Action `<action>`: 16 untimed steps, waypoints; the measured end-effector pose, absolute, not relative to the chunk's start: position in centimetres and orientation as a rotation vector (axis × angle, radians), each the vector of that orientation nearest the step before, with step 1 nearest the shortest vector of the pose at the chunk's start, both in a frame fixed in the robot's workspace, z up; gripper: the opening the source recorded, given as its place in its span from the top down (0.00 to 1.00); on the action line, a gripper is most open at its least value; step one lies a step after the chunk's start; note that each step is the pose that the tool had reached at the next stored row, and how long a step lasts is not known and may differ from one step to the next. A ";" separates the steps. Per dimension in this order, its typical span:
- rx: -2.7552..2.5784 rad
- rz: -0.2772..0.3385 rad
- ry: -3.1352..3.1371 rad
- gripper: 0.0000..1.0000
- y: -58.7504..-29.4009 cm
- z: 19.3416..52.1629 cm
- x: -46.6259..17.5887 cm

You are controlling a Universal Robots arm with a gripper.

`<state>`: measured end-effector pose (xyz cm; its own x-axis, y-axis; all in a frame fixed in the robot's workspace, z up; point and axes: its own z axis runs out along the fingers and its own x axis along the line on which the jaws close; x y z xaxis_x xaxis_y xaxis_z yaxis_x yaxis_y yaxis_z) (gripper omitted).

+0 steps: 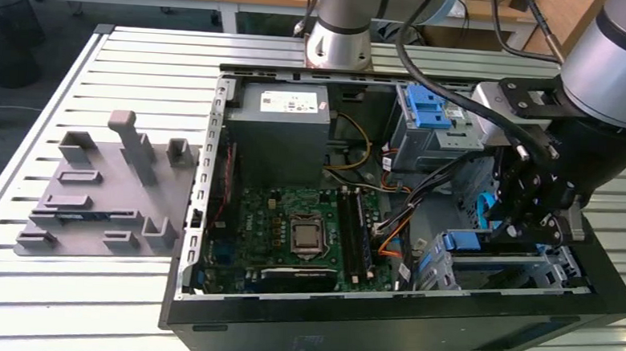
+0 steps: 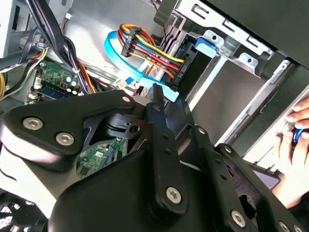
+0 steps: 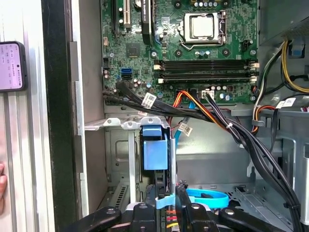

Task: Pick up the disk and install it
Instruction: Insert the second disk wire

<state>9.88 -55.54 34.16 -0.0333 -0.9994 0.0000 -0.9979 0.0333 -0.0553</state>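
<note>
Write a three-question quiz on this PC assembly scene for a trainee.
1. True or false: the gripper hangs over the table, outside the computer case.
2. What lies on the table at the exterior view's left of the computer case? A) a grey fixture B) a keyboard C) a monitor
3. In the first wrist view, what colour is the plastic bracket on the disk?

Key: 1 false, it is down inside the case. 2 A. 3 blue.
</note>
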 end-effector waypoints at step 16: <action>-2.157 -0.061 2.230 0.89 -55.5 35.3 9.9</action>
